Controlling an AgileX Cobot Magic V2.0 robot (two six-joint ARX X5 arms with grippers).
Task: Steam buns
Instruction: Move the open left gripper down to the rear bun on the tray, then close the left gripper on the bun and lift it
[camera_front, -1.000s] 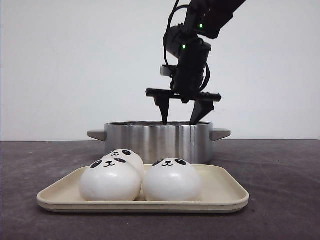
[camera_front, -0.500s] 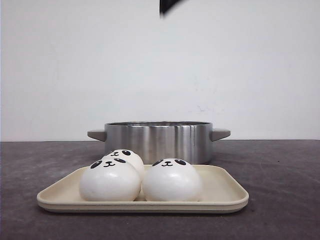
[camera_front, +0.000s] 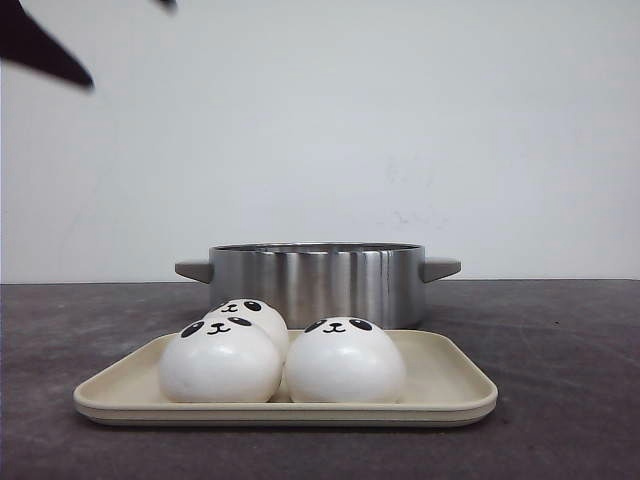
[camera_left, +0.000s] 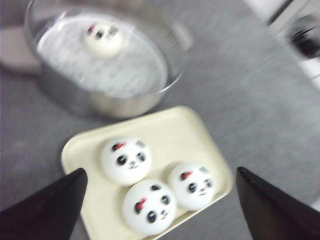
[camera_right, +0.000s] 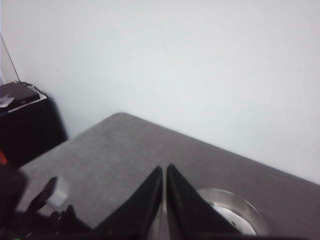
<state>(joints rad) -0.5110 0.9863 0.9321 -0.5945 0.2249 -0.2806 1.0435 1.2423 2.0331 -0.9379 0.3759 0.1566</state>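
Note:
Three white panda-faced buns lie on a cream tray (camera_front: 450, 385): front left (camera_front: 220, 360), front right (camera_front: 345, 360), one behind (camera_front: 248, 315). The left wrist view shows them too (camera_left: 126, 160) (camera_left: 149, 207) (camera_left: 192, 186), and a fourth bun (camera_left: 102, 39) inside the steel pot (camera_left: 172, 75), which stands behind the tray (camera_front: 318, 280). My left gripper (camera_left: 161, 172) is open wide and empty, high above the tray; one of its fingers (camera_front: 45, 50) shows at the front view's top left. My right gripper (camera_right: 165, 167) is shut and empty, high up, with the pot's rim (camera_right: 235, 210) below it.
A white wall stands behind the dark grey table. A black cabinet (camera_right: 25, 120) with a flat device on it stands off the table's edge. Blurred white and dark equipment (camera_left: 300, 35) lies beyond the table's side. A dark arm part (camera_right: 30, 210) shows low in the right wrist view.
The right gripper that hung open over the pot has risen out of the top of the front view and shut; the left gripper has come down, and a fingertip of it shows at top left. Tray, buns and pot have not moved.

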